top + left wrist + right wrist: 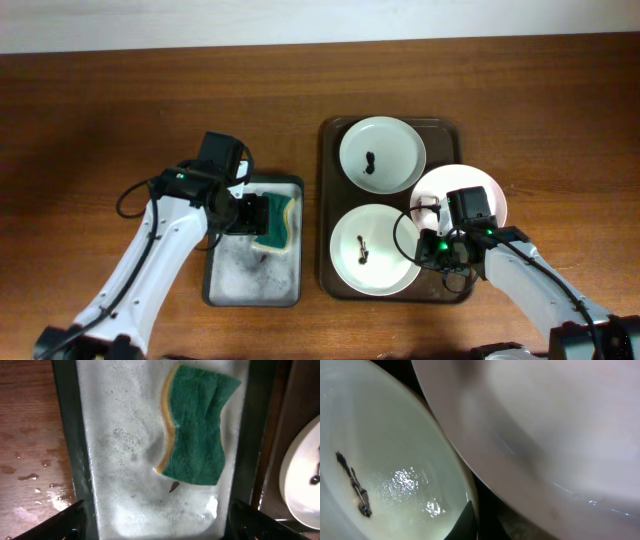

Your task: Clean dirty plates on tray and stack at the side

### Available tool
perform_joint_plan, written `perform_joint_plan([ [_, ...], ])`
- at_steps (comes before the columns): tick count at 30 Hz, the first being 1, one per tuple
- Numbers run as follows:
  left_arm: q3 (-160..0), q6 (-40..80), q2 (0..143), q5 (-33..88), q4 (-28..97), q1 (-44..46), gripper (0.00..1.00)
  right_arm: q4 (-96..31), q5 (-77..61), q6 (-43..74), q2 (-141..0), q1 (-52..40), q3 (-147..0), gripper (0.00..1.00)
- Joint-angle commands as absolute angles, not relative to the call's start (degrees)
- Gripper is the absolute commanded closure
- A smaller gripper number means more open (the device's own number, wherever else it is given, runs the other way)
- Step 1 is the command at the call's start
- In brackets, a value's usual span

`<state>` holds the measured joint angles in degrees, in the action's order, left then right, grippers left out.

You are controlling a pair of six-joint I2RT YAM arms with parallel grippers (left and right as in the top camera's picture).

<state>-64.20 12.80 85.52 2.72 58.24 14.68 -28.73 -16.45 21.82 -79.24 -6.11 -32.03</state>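
Observation:
The dark brown tray (330, 200) holds two greenish-white plates, each with a dark smudge: a far one (395, 150) and a near one (385, 265). A third, pinkish plate (480, 185) sits at the tray's right, overhanging its edge. My right gripper (432, 240) is at the near greenish-white plate's right rim. In the right wrist view the pinkish plate (555, 430) fills the right side, above the smudged near plate (385, 460). One dark finger (469, 521) shows on each side of the near plate's rim; the jaws look shut on it. My left gripper (252, 214) is open and empty.
A smaller grey metal tray (225, 285), wet inside, lies left of the brown tray with a green sponge (277, 226) at its far right. In the left wrist view the sponge (197, 425) lies ahead of my open fingers (160, 530). Wet wood tabletop (90, 120) surrounds both trays.

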Motion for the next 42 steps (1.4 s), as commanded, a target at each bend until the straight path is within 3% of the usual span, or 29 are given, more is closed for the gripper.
perform_joint_plan([
  [1, -63.4, 11.9, 90.0, 2.5, 55.5, 14.9, 0.14, -29.1, -12.6, 23.2, -79.5, -6.3, -32.7, 0.96],
  [2, -62.5, 12.1, 91.3, 2.5, 54.0, 14.9, 0.21, -29.1, -12.6, 23.2, -79.5, -6.3, -32.7, 0.96],
  [10, -61.4, 12.3, 101.4, 8.5, 46.5, 16.8, 0.32, -29.2, -12.6, 23.2, -79.5, -6.3, -32.7, 0.96],
  [18, -56.5, 12.3, 102.3, 2.1, 37.5, 22.1, 0.35, -29.6, -12.8, 23.2, -79.5, -6.3, -32.7, 0.96],
  [19, -55.3, 12.3, 103.1, 2.1, 35.9, 22.1, 0.46, -29.6, -12.8, 23.2, -79.5, -6.3, -32.7, 0.96],
  [20, -55.1, 12.3, 103.9, 2.1, 35.8, 22.1, 0.78, -29.7, -12.8, 23.2, -79.5, -6.3, -32.7, 0.96],
  [21, -55.1, 12.3, 103.9, 2.1, 35.8, 22.1, 0.99, -29.7, -12.8, 23.2, -79.5, -6.3, -32.7, 0.96],
  [22, -55.3, 12.3, 103.7, 2.1, 36.1, 22.1, 1.00, -29.8, -12.8, 23.2, -79.5, -6.3, -32.7, 0.96],
  [24, -58.6, 12.3, 103.2, 2.1, 40.1, 21.8, 0.95, -29.9, -12.8, 23.2, -79.5, -6.3, -32.7, 0.96],
  [25, -61.8, 12.3, 102.6, 2.1, 44.1, 21.3, 0.68, -30.0, -12.8, 23.2, -79.5, -6.3, -32.7, 0.96],
  [27, -66.7, 12.3, 101.1, 2.2, 50.5, 20.6, 0.43, -30.0, -12.8, 23.2, -79.5, -6.3, -32.7, 0.96],
  [30, -69.0, 12.3, 100.3, 2.6, 53.8, 20.9, 0.27, -30.0, -12.8, 23.2, -79.5, -6.3, -32.7, 0.96],
  [31, -68.6, 12.3, 100.4, 2.6, 53.8, 21.0, 0.28, -30.0, -12.8, 23.2, -79.5, -6.3, -32.7, 0.96],
  [37, -55.5, 19.0, 100.4, 4.4, 39.7, 21.4, 0.54, -30.0, -12.8, 23.2, -79.5, -6.3, -32.7, 0.96],
  [38, -53.9, 19.0, 100.4, 4.9, 37.6, 21.4, 0.63, -30.0, -12.8, 23.2, -79.5, -6.3, -32.7, 0.96],
  [39, -52.2, 19.0, 100.4, 4.7, 36.5, 21.4, 1.00, -30.0, -12.8, 23.2, -79.5, -6.3, -32.7, 0.96],
  [42, -54.1, 18.5, 100.1, 4.7, 38.6, 21.2, 1.00, -30.0, -12.8, 22.9, -79.5, -6.3, -32.7, 0.96],
])
